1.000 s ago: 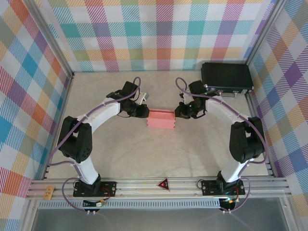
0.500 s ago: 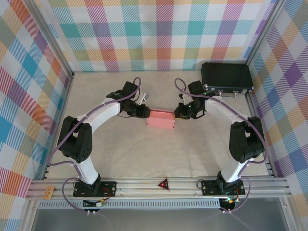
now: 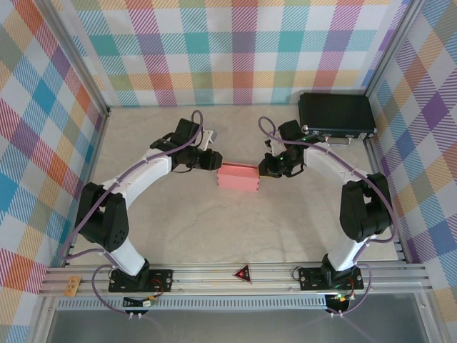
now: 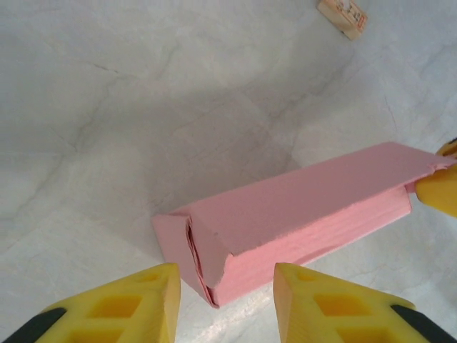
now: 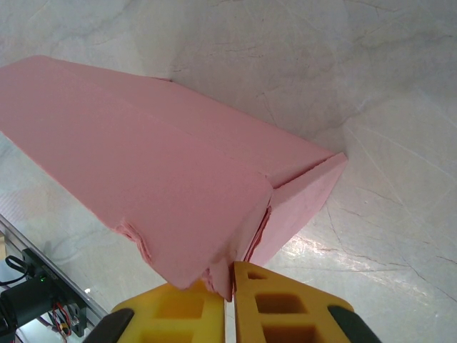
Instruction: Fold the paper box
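Note:
The pink paper box [image 3: 238, 177] lies folded shut in the middle of the table, long side running left to right. My left gripper [image 3: 212, 162] hovers just off its left end. In the left wrist view the box [image 4: 307, 211] shows its folded end a little ahead of my left gripper [image 4: 227, 304], whose yellow fingers [image 4: 136, 307] stand open with nothing between them. My right gripper [image 3: 263, 170] is at the box's right end. In the right wrist view that gripper [image 5: 230, 289] is shut on a thin flap edge at the end of the box [image 5: 143, 164].
A black hard case [image 3: 336, 114] sits in the back right corner, behind the right arm. A small tan tag [image 4: 343, 16] lies on the marbled table [image 3: 214, 229]. Checked walls enclose the table on three sides.
My left gripper has opened and drawn back up and to the left, off the box's left end. The box and the right gripper have stayed where they were.

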Controlling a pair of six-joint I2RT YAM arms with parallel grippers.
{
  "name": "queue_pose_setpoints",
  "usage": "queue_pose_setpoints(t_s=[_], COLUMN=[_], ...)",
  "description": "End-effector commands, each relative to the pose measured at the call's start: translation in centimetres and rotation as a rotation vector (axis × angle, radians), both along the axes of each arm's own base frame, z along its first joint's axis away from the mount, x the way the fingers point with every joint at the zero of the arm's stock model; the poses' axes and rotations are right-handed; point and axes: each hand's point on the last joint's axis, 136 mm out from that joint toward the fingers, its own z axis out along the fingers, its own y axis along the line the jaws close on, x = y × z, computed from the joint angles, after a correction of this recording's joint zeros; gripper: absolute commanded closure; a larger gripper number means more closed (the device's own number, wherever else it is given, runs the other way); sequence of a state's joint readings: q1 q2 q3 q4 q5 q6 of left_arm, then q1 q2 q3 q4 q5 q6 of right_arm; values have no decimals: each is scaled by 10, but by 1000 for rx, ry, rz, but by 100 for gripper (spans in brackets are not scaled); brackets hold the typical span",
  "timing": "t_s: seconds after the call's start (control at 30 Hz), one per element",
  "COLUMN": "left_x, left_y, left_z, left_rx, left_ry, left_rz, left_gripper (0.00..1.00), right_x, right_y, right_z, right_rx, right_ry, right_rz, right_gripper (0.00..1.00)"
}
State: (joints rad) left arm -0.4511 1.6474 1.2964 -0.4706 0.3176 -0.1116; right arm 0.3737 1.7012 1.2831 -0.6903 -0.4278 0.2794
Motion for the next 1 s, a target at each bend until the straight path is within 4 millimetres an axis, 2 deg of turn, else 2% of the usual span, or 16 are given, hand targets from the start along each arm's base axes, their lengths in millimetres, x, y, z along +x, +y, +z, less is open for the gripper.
queue_pose_setpoints(t_s=[0.0,0.43,0.53,0.87,0.97], left_x=[3,0,-1,-8,-9], left_y=[1,-1,0,4,5], left_z=[-1,-23,-26,-31,-21], left_rx=[3,22,25,32,17], left_ry=[-11,47,54,61,32], left_rz=[22,6,6,8,9], left_gripper=[65,79,89,90,90], right_x=[-4,-3,-4,-5,-5], right_y=[-1,0,0,0,0], right_z=[-5,-6,-7,-5,-5], right_rx=[-26,-24,-24,-20,-22], right_ry=[27,31,35,34,31], right_rz=[10,7,9,12,12], right_gripper=[88,88,88,88,88])
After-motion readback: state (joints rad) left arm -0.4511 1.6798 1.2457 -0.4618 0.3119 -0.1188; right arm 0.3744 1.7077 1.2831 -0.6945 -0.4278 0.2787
